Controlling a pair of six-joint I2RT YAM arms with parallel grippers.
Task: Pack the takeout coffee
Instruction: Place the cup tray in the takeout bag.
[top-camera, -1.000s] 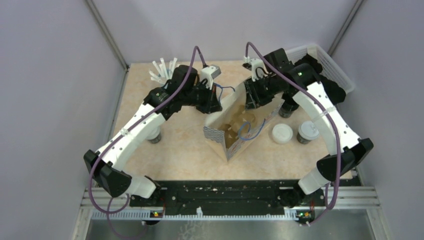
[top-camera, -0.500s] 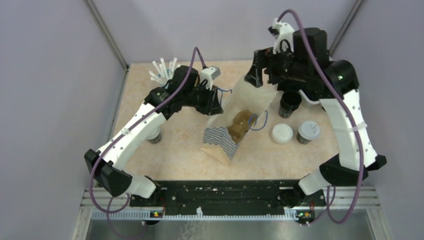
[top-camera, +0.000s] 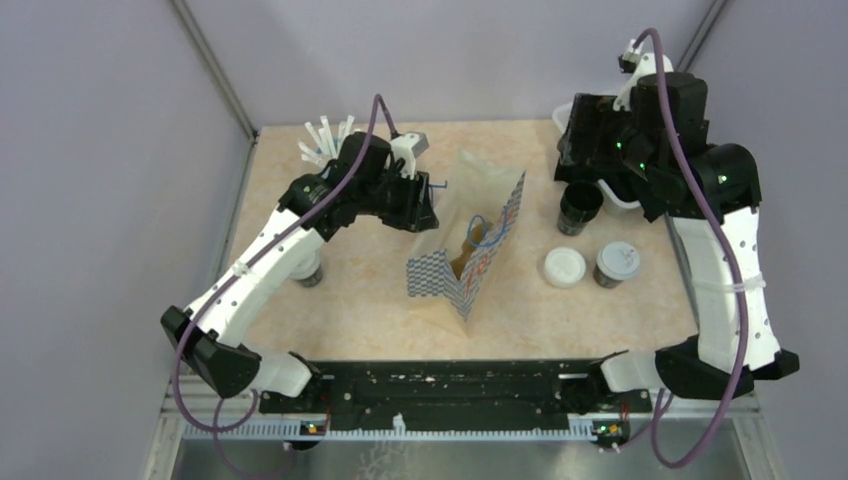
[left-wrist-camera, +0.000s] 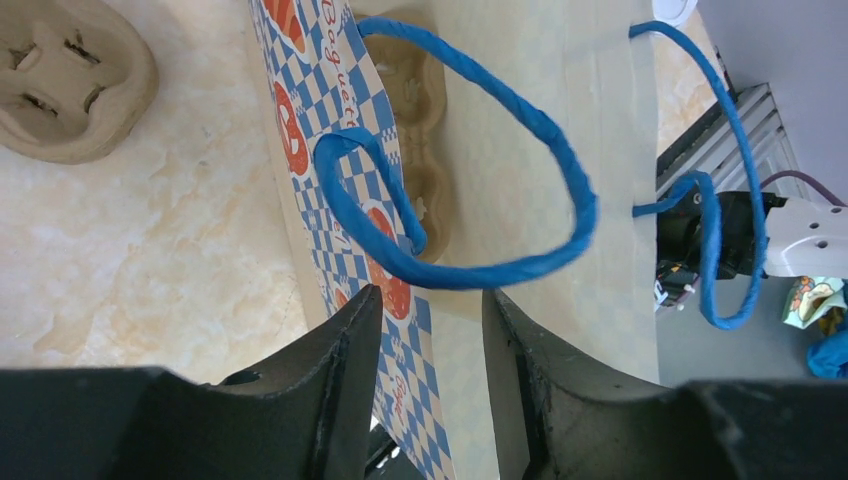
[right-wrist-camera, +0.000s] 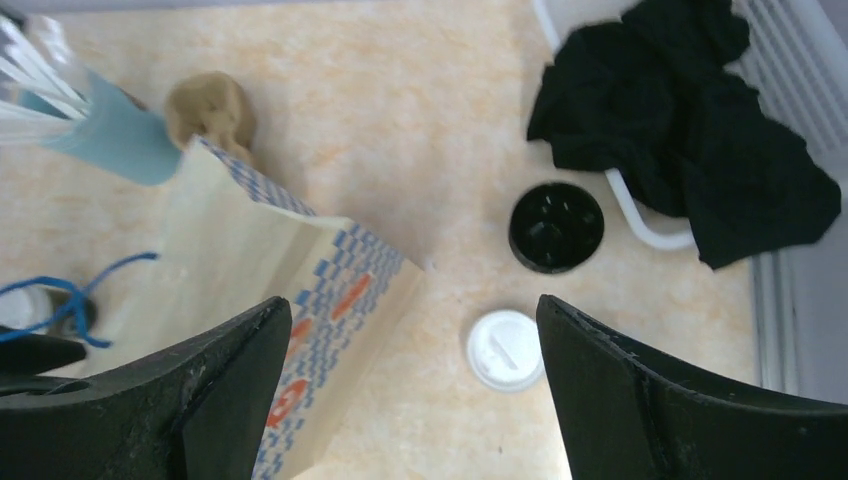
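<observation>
One takeout coffee cup (top-camera: 617, 263), black with a white lid, stands at the right. A black cup without a lid (top-camera: 580, 208) (right-wrist-camera: 556, 226) stands behind it, and a loose white lid (top-camera: 565, 267) (right-wrist-camera: 505, 349) lies beside them. Another cup (top-camera: 310, 272) is half hidden under my left arm. A checkered paper bag with blue handles (top-camera: 465, 245) (left-wrist-camera: 350, 200) (right-wrist-camera: 270, 300) stands upright at the centre. My left gripper (top-camera: 428, 205) (left-wrist-camera: 432, 330) is partly open, with its fingers either side of the bag's left rim. My right gripper (top-camera: 580, 170) (right-wrist-camera: 415, 330) is wide open and empty, high above the cups.
One brown pulp carrier (left-wrist-camera: 425, 150) sits inside the bag, and another (left-wrist-camera: 60, 80) (right-wrist-camera: 210, 105) lies on the table behind it. The light-blue cup of straws (top-camera: 325, 145) (right-wrist-camera: 120, 135) stands at the back left. A white basket (top-camera: 655, 125) with a black cloth (right-wrist-camera: 690, 120) is at the back right.
My right gripper has let go of the bag's right rim and risen up and back to the right. The bag has swung upright and narrowed. My left gripper stays at its left rim.
</observation>
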